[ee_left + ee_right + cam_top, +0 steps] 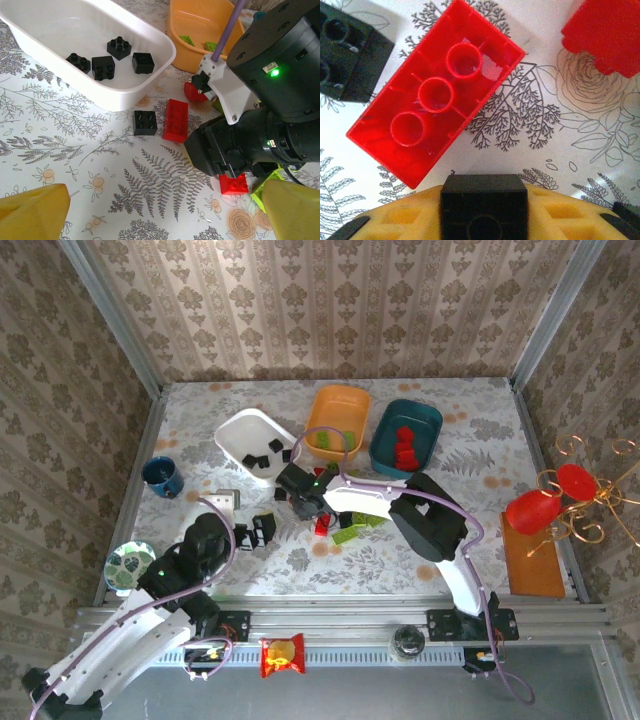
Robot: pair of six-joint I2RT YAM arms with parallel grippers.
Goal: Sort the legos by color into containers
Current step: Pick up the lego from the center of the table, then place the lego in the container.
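My right gripper (483, 220) is shut on a small black lego (483, 202), held between its yellow pads (400, 220) just above the table. Under it lie a long red lego (436, 92) turned upside down, a black lego (347, 57) and another red lego (607, 35). My left gripper (160, 220) hangs open over bare table, nothing between its fingers (32, 215). The white container (258, 445) holds several black legos (103, 66). Green legos (328, 443) lie in the orange container (338, 415), red ones (405, 445) in the teal container (405, 430).
The right arm (260, 100) takes up the right of the left wrist view, with a small red lego (233, 184) on the table beside it. Lime green legos (355, 530) lie in front of the trays. A blue cup (162, 476) and a patterned bowl (128, 568) stand at the left.
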